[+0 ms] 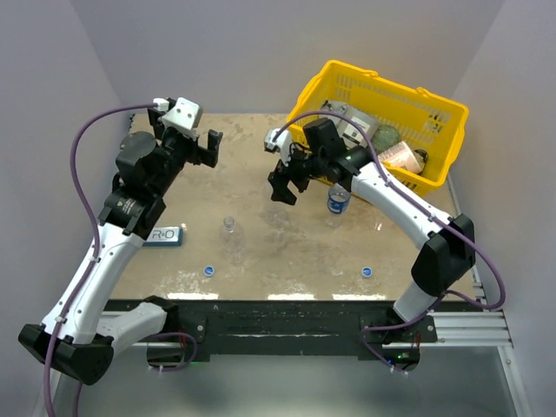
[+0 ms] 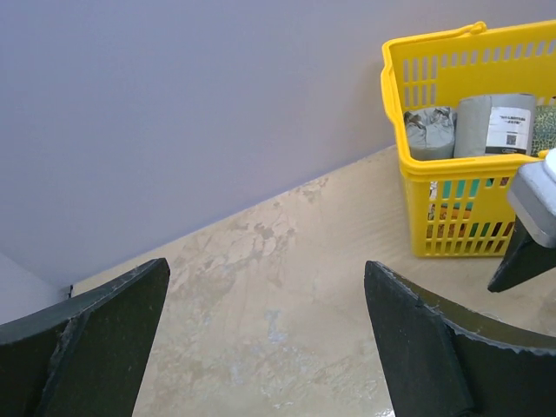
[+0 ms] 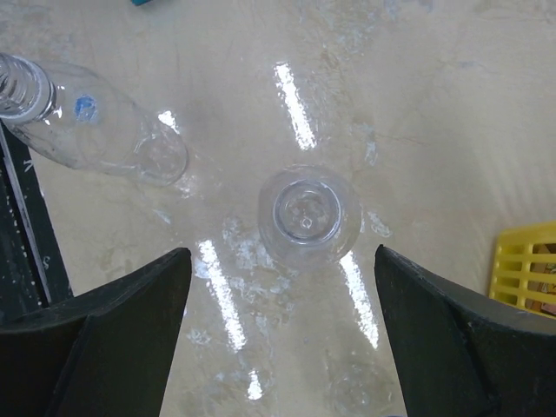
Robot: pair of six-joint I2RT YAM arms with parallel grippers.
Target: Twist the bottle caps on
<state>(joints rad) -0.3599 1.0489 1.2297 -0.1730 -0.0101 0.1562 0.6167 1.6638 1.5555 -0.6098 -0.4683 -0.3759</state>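
Observation:
Three clear bottles stand uncapped on the table. One unlabelled bottle [image 1: 230, 234] is at centre left, a second unlabelled bottle [image 1: 279, 217] is just in front of my right gripper [image 1: 282, 187], and the blue-labelled bottle [image 1: 339, 200] is beside the right arm. Two blue caps lie near the front edge, one at the left [image 1: 209, 270] and one at the right [image 1: 367, 272]; a third is not in view. In the right wrist view my right gripper [image 3: 280, 256] is open above the second bottle's open mouth [image 3: 306, 215], with the other unlabelled bottle [image 3: 87, 122] at upper left. My left gripper [image 1: 208, 146] [image 2: 265, 265] is open and empty over bare table.
A yellow basket [image 1: 395, 87] [image 2: 434, 174] with grey cans and jars stands at the back right. A blue-and-white packet [image 1: 163, 234] lies by the left arm. Grey walls close in the table on three sides.

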